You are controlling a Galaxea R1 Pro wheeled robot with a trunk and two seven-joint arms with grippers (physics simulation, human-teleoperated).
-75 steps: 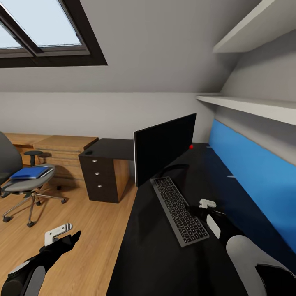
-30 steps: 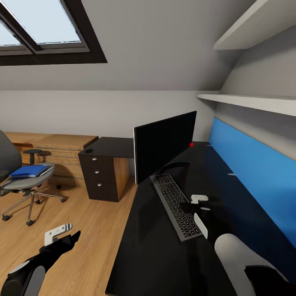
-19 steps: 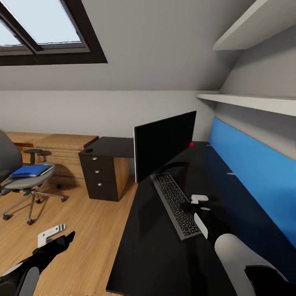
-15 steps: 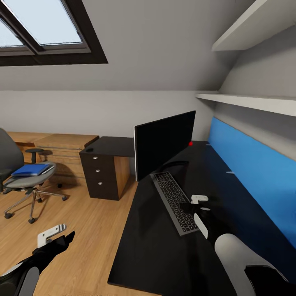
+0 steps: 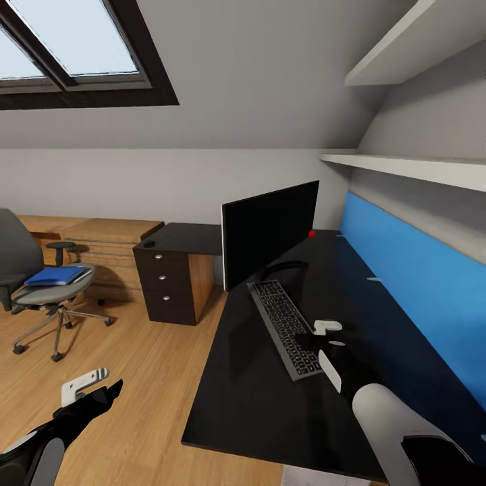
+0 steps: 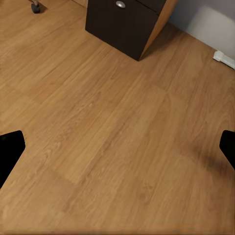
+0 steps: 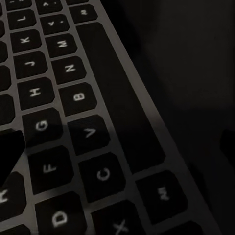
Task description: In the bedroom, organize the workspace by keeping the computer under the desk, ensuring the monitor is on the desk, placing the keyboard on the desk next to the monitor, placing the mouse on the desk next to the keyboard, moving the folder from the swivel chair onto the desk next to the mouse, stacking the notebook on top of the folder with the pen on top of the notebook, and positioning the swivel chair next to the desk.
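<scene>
The monitor (image 5: 270,233) stands on the black desk (image 5: 256,412), with the keyboard (image 5: 283,327) lying lengthwise in front of it. My right gripper (image 5: 317,337) hovers open just over the keyboard's (image 7: 73,112) right edge, its dark fingertips (image 7: 10,152) wide apart and holding nothing. My left gripper (image 5: 91,388) hangs open above the wood floor (image 6: 112,137), off the desk's left side. The swivel chair (image 5: 47,297) stands far left with the blue folder (image 5: 57,275) on its seat. A small black mouse (image 5: 150,244) sits on the drawer unit's top. The notebook is hidden.
The black drawer unit (image 5: 169,287) with silver knobs (image 6: 120,4) stands between chair and desk. Low light-wood cabinets (image 5: 101,236) line the far wall. A blue panel (image 5: 412,283) and white shelves (image 5: 405,169) run along the desk's right. A small red dot (image 5: 311,233) lies behind the monitor.
My left arm has stayed at about the same height. The whole picture has shifted, so the camera has moved; more of the desk's near edge shows. The right gripper stays over the keyboard.
</scene>
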